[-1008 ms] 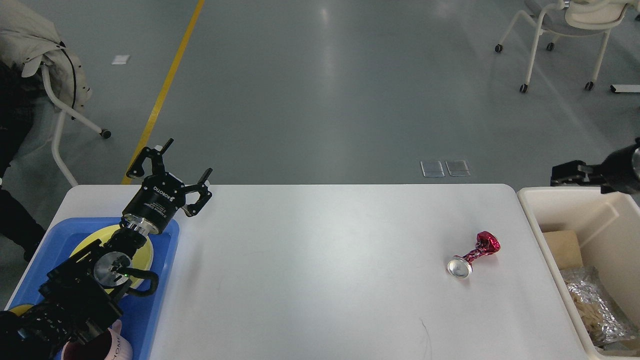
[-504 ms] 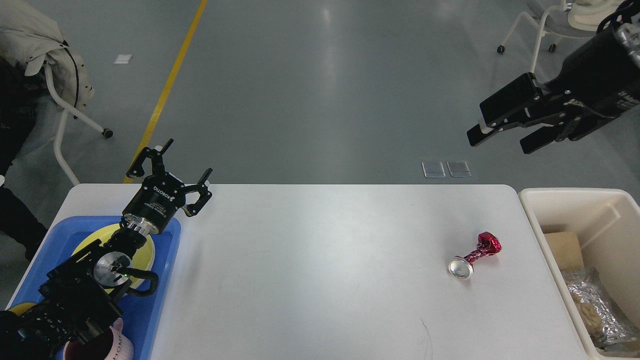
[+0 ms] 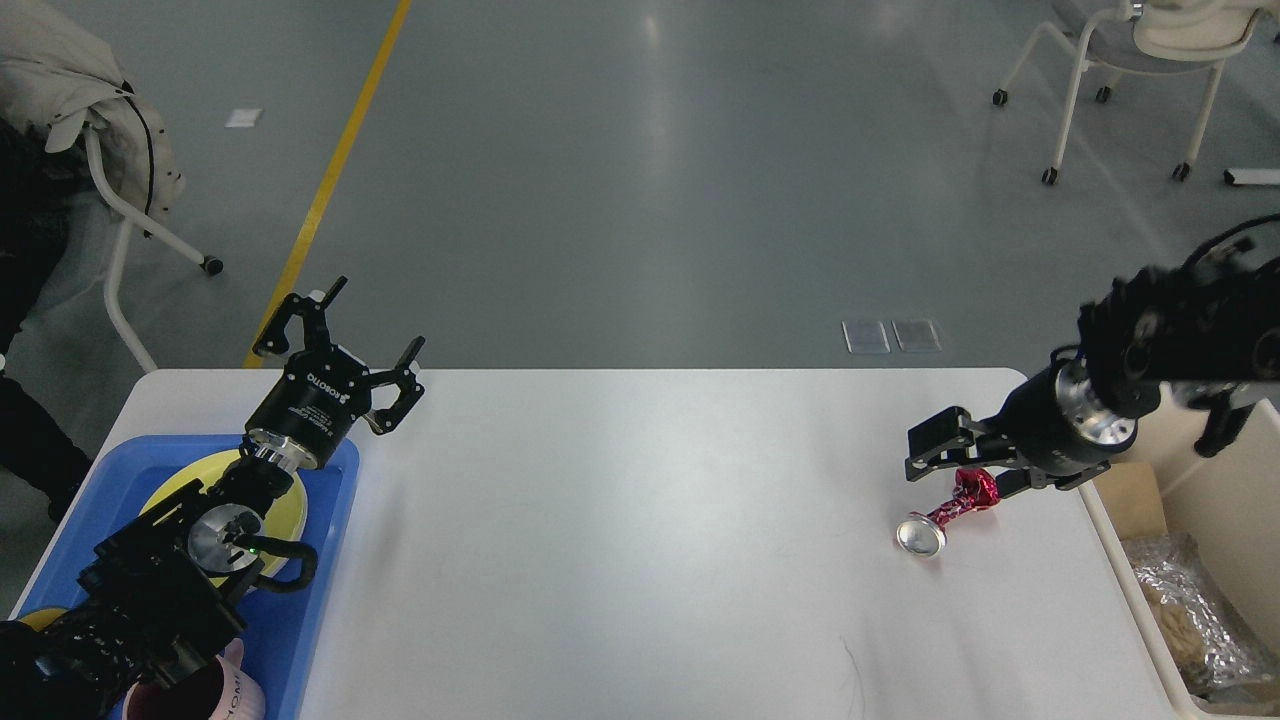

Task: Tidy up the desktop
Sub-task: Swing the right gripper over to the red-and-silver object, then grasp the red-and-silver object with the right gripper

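The white desktop (image 3: 640,540) holds a crushed red can (image 3: 950,510) lying at the right, its silver end toward me. My right gripper (image 3: 958,472) comes in from the right and hangs open just over the can's red end, one finger on each side. My left gripper (image 3: 345,335) is open and empty, raised over the far left corner of the desktop, above the back of the blue tray (image 3: 320,610).
The blue tray holds a yellow plate (image 3: 288,500) and a pinkish mug (image 3: 225,695) at the near edge. A beige bin (image 3: 1240,480) stands off the right end with cardboard (image 3: 1130,495) and foil (image 3: 1190,610) inside. Chairs stand on the floor beyond.
My right arm swung up high and then down to the left; its gripper is now low over the red can. The left arm and the can have not moved.
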Robot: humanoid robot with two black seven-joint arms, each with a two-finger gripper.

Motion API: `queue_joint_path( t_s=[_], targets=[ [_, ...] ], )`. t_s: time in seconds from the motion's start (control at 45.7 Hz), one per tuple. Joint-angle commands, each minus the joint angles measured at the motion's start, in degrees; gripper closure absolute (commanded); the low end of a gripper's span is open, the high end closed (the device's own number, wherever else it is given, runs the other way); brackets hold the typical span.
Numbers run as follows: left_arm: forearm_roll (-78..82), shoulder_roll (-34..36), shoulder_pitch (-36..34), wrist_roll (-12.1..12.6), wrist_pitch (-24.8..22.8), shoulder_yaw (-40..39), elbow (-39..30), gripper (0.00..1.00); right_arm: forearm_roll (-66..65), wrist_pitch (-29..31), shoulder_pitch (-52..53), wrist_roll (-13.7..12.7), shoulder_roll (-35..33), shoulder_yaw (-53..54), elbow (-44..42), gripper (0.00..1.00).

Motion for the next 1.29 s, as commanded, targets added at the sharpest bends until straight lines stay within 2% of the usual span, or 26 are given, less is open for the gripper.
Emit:
queue_joint_path(
  t_s=[0.0, 0.066, 0.131, 0.219, 0.46, 0.613, 0.789, 0.832, 0.898, 1.029, 1.27],
  targets=[
    [0.0, 0.0, 0.0, 0.0, 0.0, 0.0, 0.0, 0.00, 8.7, -7.0, -10.9, -7.7, 5.6, 7.6, -8.0, 0.00],
    [0.0, 0.0, 0.0, 0.0, 0.0, 0.0, 0.0, 0.00, 9.3, -8.3, -14.6, -10.2, 7.4, 11.2, -12.6, 0.00],
    [0.0, 0.0, 0.0, 0.0, 0.0, 0.0, 0.0, 0.00, 10.2, -10.8, -16.7, -11.3, 7.6, 12.1, -16.0, 0.00],
    [0.0, 0.0, 0.0, 0.0, 0.0, 0.0, 0.0, 0.00, 10.5, -13.1, -19.8, -11.3, 7.8, 12.6, -21.1, 0.00],
    [0.0, 0.0, 0.0, 0.0, 0.0, 0.0, 0.0, 0.00, 9.8, -13.1, -25.2, -11.2, 7.9, 12.3, -28.1, 0.00],
    [0.0, 0.0, 0.0, 0.0, 0.0, 0.0, 0.0, 0.00, 9.5, -13.2, -26.4, -11.1, 8.0, 12.6, -28.6, 0.00],
    [0.0, 0.0, 0.0, 0.0, 0.0, 0.0, 0.0, 0.00, 9.5, -16.7, -28.1, -11.1, 9.0, 13.1, -29.0, 0.01],
    [0.0, 0.0, 0.0, 0.0, 0.0, 0.0, 0.0, 0.00, 9.5, -17.3, -28.6, -10.9, 9.0, 13.6, -29.3, 0.05],
    [0.0, 0.0, 0.0, 0.0, 0.0, 0.0, 0.0, 0.00, 9.5, -17.5, -29.5, -10.7, 9.0, 14.5, -30.1, 0.19],
    [0.0, 0.0, 0.0, 0.0, 0.0, 0.0, 0.0, 0.00, 9.5, -18.2, -31.0, -10.4, 9.4, 15.0, -30.9, 0.37],
    [0.0, 0.0, 0.0, 0.0, 0.0, 0.0, 0.0, 0.00, 9.4, -19.0, -31.4, -9.8, 10.1, 15.6, -31.0, 0.57]
  ],
)
